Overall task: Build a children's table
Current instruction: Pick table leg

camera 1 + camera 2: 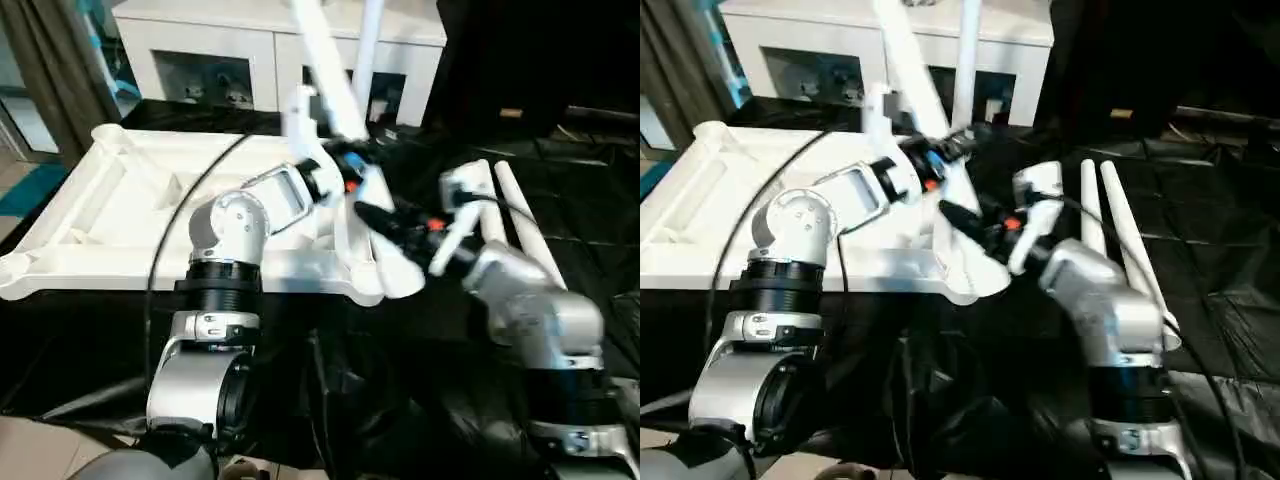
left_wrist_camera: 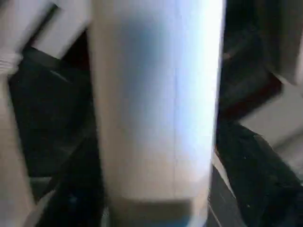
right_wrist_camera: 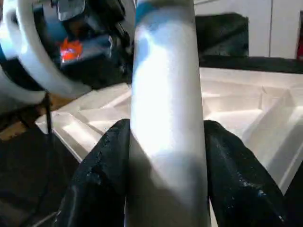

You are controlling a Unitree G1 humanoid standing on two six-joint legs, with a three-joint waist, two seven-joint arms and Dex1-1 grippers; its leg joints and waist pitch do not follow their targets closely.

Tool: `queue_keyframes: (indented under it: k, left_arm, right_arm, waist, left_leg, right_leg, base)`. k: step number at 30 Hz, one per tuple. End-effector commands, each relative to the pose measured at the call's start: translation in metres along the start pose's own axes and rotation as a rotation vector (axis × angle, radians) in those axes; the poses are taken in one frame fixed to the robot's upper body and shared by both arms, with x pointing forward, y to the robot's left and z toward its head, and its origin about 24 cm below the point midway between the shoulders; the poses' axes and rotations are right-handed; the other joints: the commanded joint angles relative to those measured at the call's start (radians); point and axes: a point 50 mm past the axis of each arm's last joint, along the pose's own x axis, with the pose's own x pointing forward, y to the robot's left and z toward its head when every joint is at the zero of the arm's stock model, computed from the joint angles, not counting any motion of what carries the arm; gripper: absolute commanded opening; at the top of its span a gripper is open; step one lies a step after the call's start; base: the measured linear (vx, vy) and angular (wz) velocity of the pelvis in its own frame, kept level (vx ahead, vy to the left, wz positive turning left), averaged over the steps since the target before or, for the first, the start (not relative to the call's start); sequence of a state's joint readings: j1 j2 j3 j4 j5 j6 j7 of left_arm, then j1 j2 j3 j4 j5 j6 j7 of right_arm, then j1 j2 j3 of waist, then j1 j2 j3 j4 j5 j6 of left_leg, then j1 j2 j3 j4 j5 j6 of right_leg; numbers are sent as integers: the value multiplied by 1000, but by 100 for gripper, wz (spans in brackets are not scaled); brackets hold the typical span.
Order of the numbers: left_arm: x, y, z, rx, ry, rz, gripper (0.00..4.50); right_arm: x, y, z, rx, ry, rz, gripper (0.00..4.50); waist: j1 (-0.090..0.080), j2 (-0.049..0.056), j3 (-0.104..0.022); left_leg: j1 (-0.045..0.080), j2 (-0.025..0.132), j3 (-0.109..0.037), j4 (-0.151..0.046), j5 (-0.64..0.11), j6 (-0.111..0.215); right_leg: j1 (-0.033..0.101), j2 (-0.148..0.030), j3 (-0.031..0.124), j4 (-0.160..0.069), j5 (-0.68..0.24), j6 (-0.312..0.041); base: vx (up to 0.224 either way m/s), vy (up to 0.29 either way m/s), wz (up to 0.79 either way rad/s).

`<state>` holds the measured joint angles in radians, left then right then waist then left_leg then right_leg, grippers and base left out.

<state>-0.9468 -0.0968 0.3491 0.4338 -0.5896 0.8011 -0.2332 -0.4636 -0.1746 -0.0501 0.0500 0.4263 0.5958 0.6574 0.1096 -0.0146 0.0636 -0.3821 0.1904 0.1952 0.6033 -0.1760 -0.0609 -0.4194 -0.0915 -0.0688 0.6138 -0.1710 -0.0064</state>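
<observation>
The white tabletop (image 1: 120, 200) lies underside up on the black-covered surface, at the left. A white leg (image 1: 325, 70) leans up and away from its near right corner socket (image 1: 385, 285). My right gripper (image 1: 398, 232) is shut on the lower part of this leg, and in the right wrist view its black fingers (image 3: 102, 165) press both sides of the tube (image 3: 163, 104). My left gripper (image 1: 345, 165) is at the same leg higher up, and the tube (image 2: 156, 104) looms close in the left wrist view. A second leg (image 1: 368, 50) stands upright at the far right corner.
Two more white legs (image 1: 525, 235) lie side by side on the black cloth beyond my right arm. A white cabinet (image 1: 200, 50) stands behind the tabletop. A black cable (image 1: 190, 200) arcs over my left forearm.
</observation>
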Motion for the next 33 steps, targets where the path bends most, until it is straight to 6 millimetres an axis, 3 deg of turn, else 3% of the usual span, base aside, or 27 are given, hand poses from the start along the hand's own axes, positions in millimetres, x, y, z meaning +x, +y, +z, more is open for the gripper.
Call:
queue_keyframes:
  k: [1,2,7,12,13,15,18,20,27,28,33]
  left_arm:
    - [2,-1,1,8,-4,28,333]
    - [2,0,2,7,-13,42,292]
    - [1,-1,1,17,-13,52,264]
    - [2,-4,-1,45,6,40,214]
    - [2,-6,-2,61,14,23,201]
    - [1,-7,-2,78,24,2,191]
    - [-2,-10,1,128,39,-86,182]
    - [-6,-11,3,163,60,-162,182]
    - [-17,-17,7,198,138,-384,181]
    - [-19,-20,9,184,134,-439,181]
    - [-25,-30,10,189,149,-594,181]
  right_arm:
    - [3,1,8,-37,-24,-1,183]
    - [5,2,8,-42,-25,-7,183]
    - [8,3,7,-56,-23,-11,183]
    - [10,3,8,-69,-25,-16,183]
    - [11,3,9,-80,-21,-22,183]
    - [11,3,9,-76,-18,-20,183]
    - [7,6,7,-21,-4,42,253]
    - [1,4,5,-8,18,64,255]
    - [-18,-3,0,48,93,151,326]
    - [-22,-2,-2,55,123,185,336]
    - [-27,2,-8,47,202,254,342]
  waist:
    - [1,-22,-83]
    - [2,-22,-84]
    - [2,-23,-83]
    - [3,-24,-81]
    - [3,-18,-82]
    - [1,-21,-81]
    - [2,-20,-81]
    - [4,-15,-82]
    - [5,-16,-82]
    - [5,-21,-82]
    - [6,-21,-81]
  left_leg:
    - [13,28,-15,-60,-83,79]
    - [12,29,-14,-59,-75,83]
    - [13,30,-14,-58,-63,92]
    - [11,29,-15,-59,-73,87]
    - [12,29,-16,-59,-74,86]
    - [12,28,-15,-59,-75,80]
    - [14,29,-15,-60,-77,82]
    - [15,28,-16,-59,-64,90]
    - [16,30,-14,-60,-81,78]
    - [16,29,-14,-59,-82,78]
    - [14,32,-13,-59,-89,71]
  right_leg:
    - [65,-48,38,-64,-126,-196]
    - [64,-48,39,-63,-115,-201]
    - [65,-48,40,-57,-57,-225]
    - [68,-51,40,-59,-80,-215]
    - [68,-51,40,-59,-82,-214]
    - [67,-49,40,-60,-82,-212]
    - [68,-49,40,-59,-80,-213]
    - [68,-47,40,-56,-69,-218]
    - [71,-51,41,-53,-55,-245]
    - [73,-51,41,-53,-58,-247]
    - [72,-55,43,-54,-83,-244]
  base:
    - [0,0,0]
    - [0,0,0]
    - [0,0,0]
    - [0,0,0]
    - [0,0,0]
    - [0,0,0]
    - [0,0,0]
    - [0,0,0]
    - [0,0,0]
    - [0,0,0]
    - [0,0,0]
